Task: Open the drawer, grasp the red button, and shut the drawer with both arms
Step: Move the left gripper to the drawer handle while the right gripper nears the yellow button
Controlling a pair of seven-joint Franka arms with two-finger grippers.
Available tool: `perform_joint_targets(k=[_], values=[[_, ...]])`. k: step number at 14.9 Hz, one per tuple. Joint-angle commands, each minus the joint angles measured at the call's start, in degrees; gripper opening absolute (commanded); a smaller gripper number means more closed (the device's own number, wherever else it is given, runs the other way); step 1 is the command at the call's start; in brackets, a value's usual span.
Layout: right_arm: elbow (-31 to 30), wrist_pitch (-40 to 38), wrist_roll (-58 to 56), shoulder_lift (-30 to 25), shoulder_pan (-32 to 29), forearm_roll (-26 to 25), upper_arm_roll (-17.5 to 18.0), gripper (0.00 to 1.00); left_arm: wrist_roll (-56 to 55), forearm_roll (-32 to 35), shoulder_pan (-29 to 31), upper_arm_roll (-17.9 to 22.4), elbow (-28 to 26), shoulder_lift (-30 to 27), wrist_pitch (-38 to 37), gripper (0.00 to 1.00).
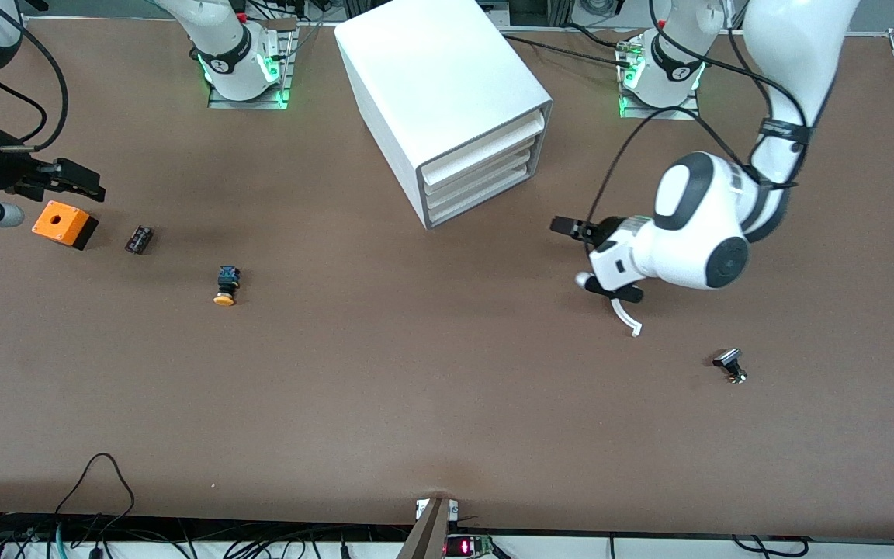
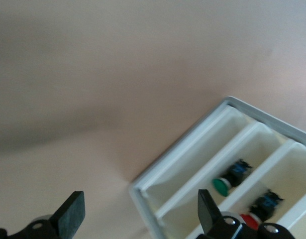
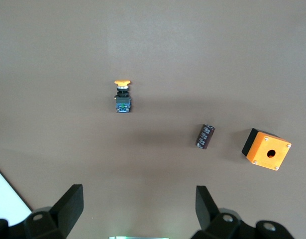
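Note:
The white cabinet [image 1: 431, 85] stands toward the robots' bases, its three cream-fronted drawers [image 1: 482, 182] all pushed in. In the left wrist view I look into its front. The red-capped button [image 2: 250, 220] lies in one drawer [image 2: 297, 172], and a green-capped button [image 2: 222, 185] lies in the one beside it. I cannot tell which level holds the red one. My left gripper [image 1: 575, 252] [image 2: 139, 211] hangs open and empty in front of the cabinet's drawer face, apart from it. My right gripper [image 1: 94, 185] [image 3: 138, 201] hovers open and empty over the table at the right arm's end, beside the orange box.
An orange box with a hole [image 1: 64, 224] [image 3: 266, 150], a small black part [image 1: 139, 239] [image 3: 205, 136] and an orange-yellow-capped button [image 1: 226, 286] [image 3: 123, 96] lie toward the right arm's end. A small black and silver part [image 1: 730, 365] lies nearer the front camera than the left gripper.

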Motion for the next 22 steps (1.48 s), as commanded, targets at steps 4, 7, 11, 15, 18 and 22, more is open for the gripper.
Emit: perform_joint_targets(k=[4, 7, 11, 15, 18, 22], values=[[-0.71, 4.45, 0.76, 2.83, 0.05, 4.40, 1.03, 1.00, 0.68, -6.96, 0.15, -7.20, -12.34, -3.55, 12.59, 1.00], [-0.18, 7.96, 0.68, 5.38, 0.14, 5.83, 1.03, 1.00, 0.42, -7.57, 0.06, -10.63, -13.85, -3.90, 14.01, 1.00], [3.41, 10.34, 0.68, 10.21, 2.86, 5.92, 1.11, 1.00, 0.24, -9.07, 0.24, -11.34, -14.56, -5.57, 13.75, 1.00], [5.79, 12.89, 0.68, 13.12, 5.76, 5.92, 1.11, 1.00, 0.15, -13.72, 0.24, -14.07, -16.84, -5.84, 14.37, 1.00], [7.46, 13.86, 0.67, 14.44, 8.13, 5.92, 1.20, 1.00, 0.59, -13.72, 0.15, -14.33, -17.89, -5.75, 15.24, 0.99], [8.61, 15.35, 0.68, 16.20, 9.98, 6.00, 1.38, 1.00, 0.95, -13.72, 0.15, -14.33, -19.39, -5.48, 17.17, 0.66]])
